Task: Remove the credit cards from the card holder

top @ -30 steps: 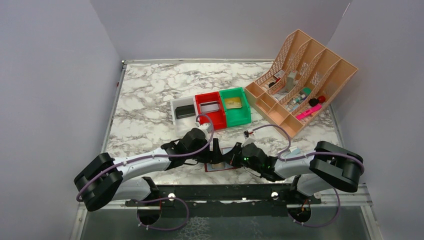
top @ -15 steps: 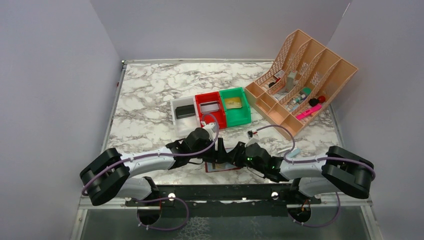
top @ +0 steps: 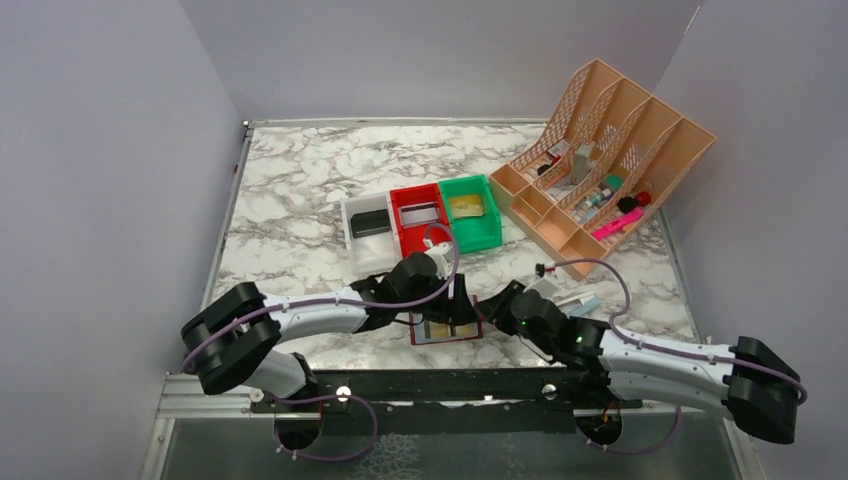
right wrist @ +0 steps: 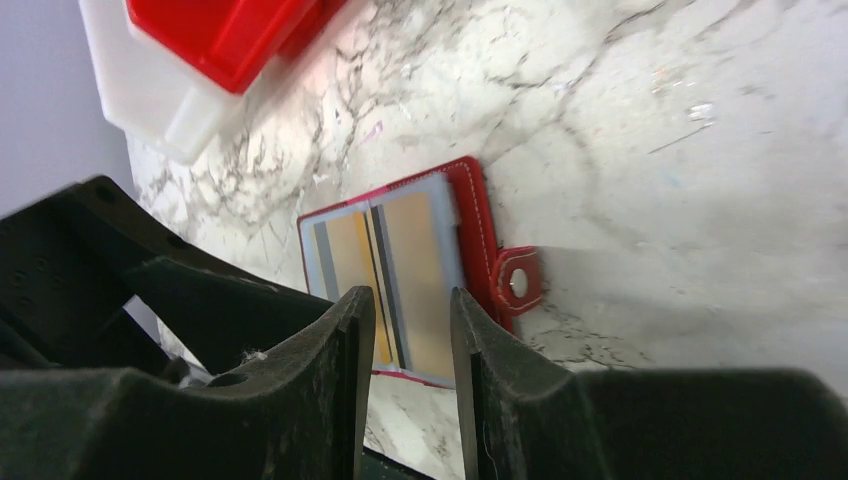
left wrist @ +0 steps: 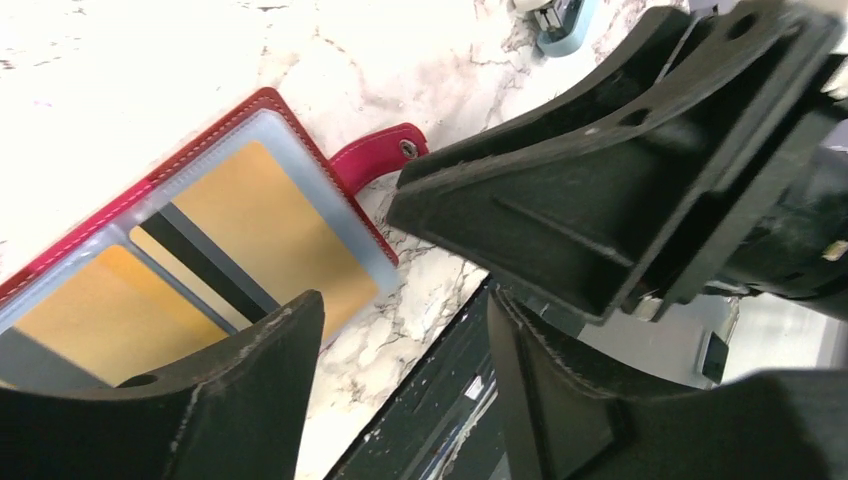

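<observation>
The card holder [top: 441,332] lies open and flat near the table's front edge, dark red with a light-blue pocketed face [left wrist: 300,160] [right wrist: 445,215]. Gold credit cards [left wrist: 265,215] [right wrist: 425,270] sit in its pockets, and its snap tab [right wrist: 516,283] points right. My left gripper [top: 460,303] [left wrist: 400,330] hovers open over the holder's right end, with nothing between its fingers. My right gripper [top: 497,305] [right wrist: 412,300] stands just right of the holder, jaws narrowly open and empty. A black card [top: 369,223], a grey card [top: 421,213] and a gold card [top: 465,206] lie in the bins.
A white bin [top: 351,240], a red bin [top: 436,240] and a green bin [top: 481,233] stand in a row behind the holder. A peach desk organizer [top: 640,135] with small items fills the back right. A pale-blue item [top: 588,301] lies just behind my right gripper.
My right gripper has opened and moved slightly up and to the right. My left gripper has slid right over the holder and its jaws have narrowed slightly.
</observation>
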{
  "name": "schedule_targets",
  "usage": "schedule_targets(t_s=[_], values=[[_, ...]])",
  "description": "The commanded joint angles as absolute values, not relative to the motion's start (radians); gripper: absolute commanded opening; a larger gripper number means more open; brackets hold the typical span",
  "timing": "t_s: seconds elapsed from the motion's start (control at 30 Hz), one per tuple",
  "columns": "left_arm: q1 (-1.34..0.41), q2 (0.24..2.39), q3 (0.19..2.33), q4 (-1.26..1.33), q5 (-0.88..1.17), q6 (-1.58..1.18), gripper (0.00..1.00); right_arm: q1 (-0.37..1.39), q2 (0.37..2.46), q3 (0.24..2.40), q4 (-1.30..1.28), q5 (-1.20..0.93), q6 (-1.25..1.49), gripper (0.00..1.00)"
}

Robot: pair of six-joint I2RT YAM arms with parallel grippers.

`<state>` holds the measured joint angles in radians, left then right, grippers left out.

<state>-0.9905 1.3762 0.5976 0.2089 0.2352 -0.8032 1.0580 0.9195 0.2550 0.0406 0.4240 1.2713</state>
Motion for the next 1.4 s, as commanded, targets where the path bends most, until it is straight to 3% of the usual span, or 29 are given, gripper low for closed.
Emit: schedule_targets(t_s=[0.0,0.17,0.33,0.8,1.37], values=[[-1.015,1.398,0.648,0.186,0.221,-0.758,0.62,1.055,0.791,0.238,-0.138,0.543,1.296,0.39],[-1.014,1.264,0.651,-0.016,-0.007,-0.711,0.65,1.055,0.691,0.213,-0.056,0.502,1.196,0.38],[-1.013,1.176,0.617,-0.104,-0.092,-0.71,0.68,1.055,0.739,0.222,0.077,0.376,1.082,0.38],[-1.012,1.302,0.626,0.017,0.036,-0.752,0.69,1.055,1.154,0.412,0.068,0.311,0.949,0.31],[-1.014,1.463,0.645,0.06,0.075,-0.762,0.63,1.054,1.297,0.396,0.035,0.345,0.98,0.25]])
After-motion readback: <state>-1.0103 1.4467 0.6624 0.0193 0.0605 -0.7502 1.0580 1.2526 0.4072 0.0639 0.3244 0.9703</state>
